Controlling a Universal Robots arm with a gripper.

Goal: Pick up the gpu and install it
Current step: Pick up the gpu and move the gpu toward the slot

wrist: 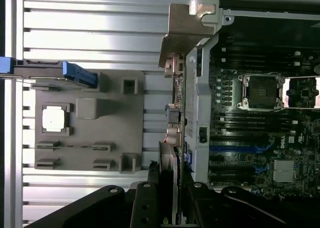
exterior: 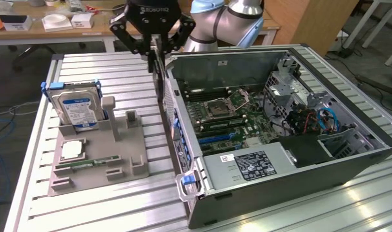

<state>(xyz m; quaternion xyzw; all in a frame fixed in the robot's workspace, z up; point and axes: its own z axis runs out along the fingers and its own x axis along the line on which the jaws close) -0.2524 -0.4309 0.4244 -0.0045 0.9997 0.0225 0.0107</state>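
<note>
The gpu [exterior: 159, 77] hangs edge-on as a thin dark card straight below my gripper [exterior: 158, 52], whose black fingers are shut on its upper edge. It is in the air just outside the open computer case's [exterior: 351, 121] wall on the exterior view's left, near the case's back corner. In the wrist view the gpu [wrist: 176, 113] runs away from my gripper [wrist: 170, 198] along that wall, and its silvery bracket [wrist: 186, 33] sits at the far end. The motherboard [exterior: 228, 116] lies exposed inside the case with its blue slot [wrist: 235, 149] showing.
On the slatted table at the exterior view's left stands a grey holder [exterior: 118, 154]. It carries an upright hard drive with a blue label [exterior: 80, 107], a square chip [exterior: 72, 151] and a green memory stick [exterior: 86, 163]. The power supply [exterior: 248, 166] fills the case's near end.
</note>
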